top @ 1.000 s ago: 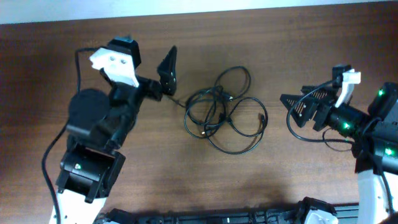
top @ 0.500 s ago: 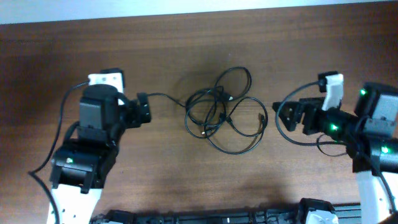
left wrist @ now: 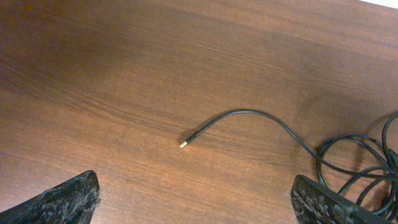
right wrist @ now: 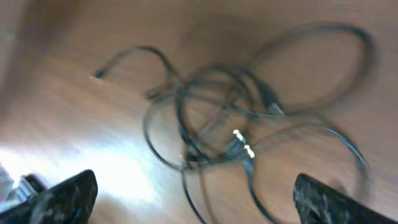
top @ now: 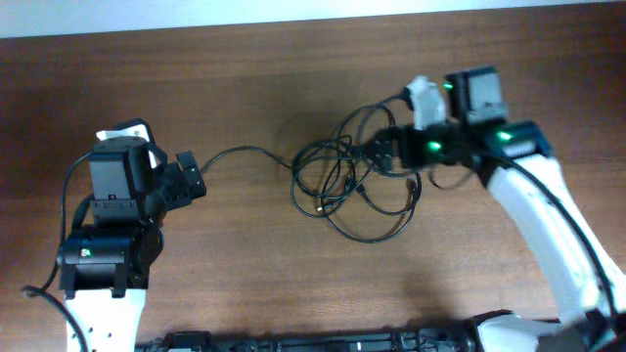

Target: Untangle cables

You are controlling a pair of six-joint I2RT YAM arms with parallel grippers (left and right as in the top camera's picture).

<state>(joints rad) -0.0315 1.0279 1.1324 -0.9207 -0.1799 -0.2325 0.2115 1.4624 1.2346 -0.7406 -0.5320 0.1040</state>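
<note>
Cables (top: 347, 181) are laid in a tangle of overlapping loops near the middle of the bench (top: 245, 78), a dark brown wood-grain surface with a soft sheen. Beyond its far edge only a pale strip (top: 147, 12) is shown, and nothing more of the room can be made out.

One strand (top: 245, 150) is drawn out of the tangle toward the left end effector (top: 191, 176). Its light tip (left wrist: 183, 145) is seen lying free on the wood in the left wrist view. There the fingers are spread wide with nothing between them, and the tangle is cut off at the right edge.

The right end effector (top: 386, 152) is held over the right side of the tangle, so some loops are hidden beneath it from overhead. In its own view the fingers are spread wide and nothing is gripped. That view is blurred: the loops (right wrist: 236, 118) can be traced, but the plugs cannot be told apart.
</note>
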